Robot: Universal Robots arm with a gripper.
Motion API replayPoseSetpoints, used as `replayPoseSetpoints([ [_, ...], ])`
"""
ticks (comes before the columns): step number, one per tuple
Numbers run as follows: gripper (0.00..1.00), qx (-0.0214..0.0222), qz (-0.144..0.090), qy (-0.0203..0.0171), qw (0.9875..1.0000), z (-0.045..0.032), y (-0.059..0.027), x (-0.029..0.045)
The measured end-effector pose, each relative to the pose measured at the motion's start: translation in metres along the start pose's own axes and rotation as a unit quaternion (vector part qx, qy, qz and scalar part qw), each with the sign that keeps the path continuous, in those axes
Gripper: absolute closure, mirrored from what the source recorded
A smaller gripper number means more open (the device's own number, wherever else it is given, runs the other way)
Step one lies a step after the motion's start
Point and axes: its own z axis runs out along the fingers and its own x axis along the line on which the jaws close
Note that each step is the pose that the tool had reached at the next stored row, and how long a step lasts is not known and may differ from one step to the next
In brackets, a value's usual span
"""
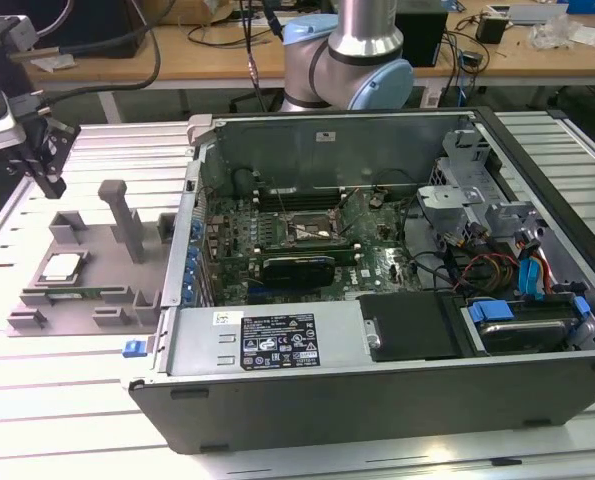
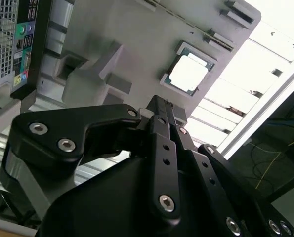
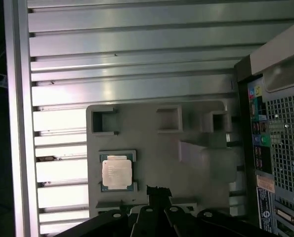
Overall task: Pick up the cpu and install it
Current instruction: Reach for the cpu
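Jaws closed on nothing, tips meeting with no gap in both wrist views, hanging above the cpu point(image 3: 117, 173) and apart from it. Cpu lies flat, silver top up, seated in a shallow square nest of a grey holder plate point(image 3: 151, 143); untouched. In the exterior view the cpu point(image 1: 62, 266) sits toward the left part of the plate, with an upright post point(image 1: 127, 215) on the same plate just beyond it. Plate rests on the slatted metal table point(image 1: 67, 400), just beside the open computer case point(image 1: 377, 360), on the exterior view's left. Inside the case the socket point(image 1: 315, 231) shows mid-board, well apart from the chip; whether its frame is lifted I cannot tell. Judgement: pick-up step, approach only; nothing grasped, nothing installed. Jaws look offset from the chip rather than centred over it. A grasp from here calls for the jaws to part wider than the chip, line up square over its edges and come straight down. The nest's rim stands close around the chip and leaves little room for the tips.
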Motion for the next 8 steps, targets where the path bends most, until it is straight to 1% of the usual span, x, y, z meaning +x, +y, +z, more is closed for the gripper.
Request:
replayPoseSetpoints([
  [3, 0.89, 0.0003, 0.000, 0.0001, 1.0000, 0.0087, 0.0036, 0.0040],
  [4, 0.89, 0.0003, 0.000, 0.0001, 1.0000, 0.0099, 0.0037, 0.0045],
  [8, 0.89, 0.0003, 0.000, 0.0001, 1.0000, 0.0102, 0.0037, 0.0046],
])
